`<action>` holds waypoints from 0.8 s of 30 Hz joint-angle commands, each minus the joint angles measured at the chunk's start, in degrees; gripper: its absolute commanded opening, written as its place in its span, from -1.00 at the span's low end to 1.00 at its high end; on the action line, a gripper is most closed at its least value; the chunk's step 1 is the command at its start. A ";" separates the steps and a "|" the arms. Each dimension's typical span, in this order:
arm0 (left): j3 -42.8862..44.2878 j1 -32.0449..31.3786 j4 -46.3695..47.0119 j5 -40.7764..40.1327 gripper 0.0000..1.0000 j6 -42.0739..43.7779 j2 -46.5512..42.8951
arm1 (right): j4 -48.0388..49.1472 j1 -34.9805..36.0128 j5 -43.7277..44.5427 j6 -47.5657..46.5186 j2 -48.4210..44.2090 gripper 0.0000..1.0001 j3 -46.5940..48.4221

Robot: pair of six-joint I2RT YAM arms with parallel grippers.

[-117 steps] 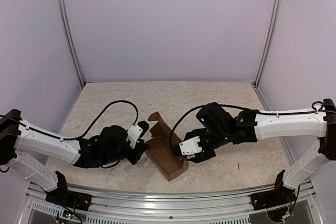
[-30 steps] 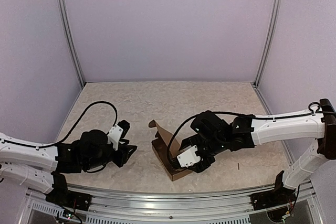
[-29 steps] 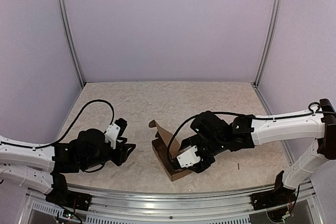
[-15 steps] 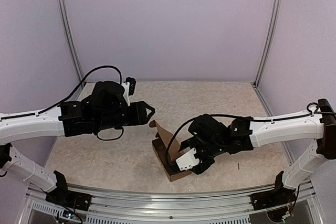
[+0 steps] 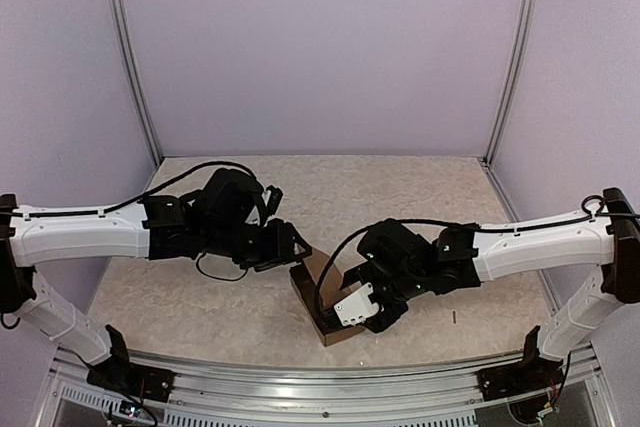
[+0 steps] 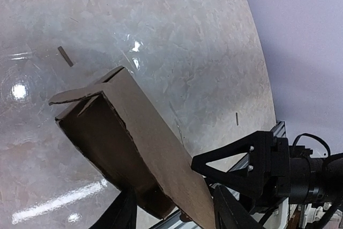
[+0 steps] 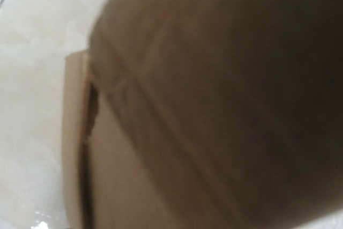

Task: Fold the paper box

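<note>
The paper box [image 5: 318,312] is a brown cardboard trough, partly folded, with upright walls, lying on the table near the front middle. In the left wrist view the paper box [image 6: 107,132] runs diagonally with an end flap at its far tip. My left gripper [image 5: 290,247] is open at the box's far end; its fingers [image 6: 228,210] hover above the cardboard. My right gripper [image 5: 345,297] is shut on the box's right wall, and its black finger [image 6: 236,164] touches the cardboard. The right wrist view is filled by blurred cardboard [image 7: 203,105], which hides the fingers.
The beige marbled table [image 5: 400,197] is walled by lilac panels with metal posts [image 5: 135,67]. A metal rail [image 5: 330,387] runs along the front edge. A small dark sliver [image 5: 453,317] lies right of the box, and another [image 6: 65,56] shows in the left wrist view.
My left arm has swung from the front left, up and over, to the box's far end. My right gripper has stayed on the box, which shifted slightly.
</note>
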 commanded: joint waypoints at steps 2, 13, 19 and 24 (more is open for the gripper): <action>-0.36 0.26 1.78 4.85 -0.08 -0.73 2.68 | -0.04 0.74 0.17 0.14 0.96 0.53 -0.02; -4.42 0.60 3.72 5.76 -0.41 -0.78 4.02 | -1.18 0.74 1.27 0.97 -0.67 0.53 -0.72; -7.76 1.22 5.81 5.62 -0.42 -0.19 4.74 | -3.20 -0.10 0.94 2.21 -4.75 0.54 -2.96; -9.76 2.02 8.00 5.30 -0.42 1.06 6.93 | -6.38 -4.38 -2.58 3.43 -8.90 0.58 -2.94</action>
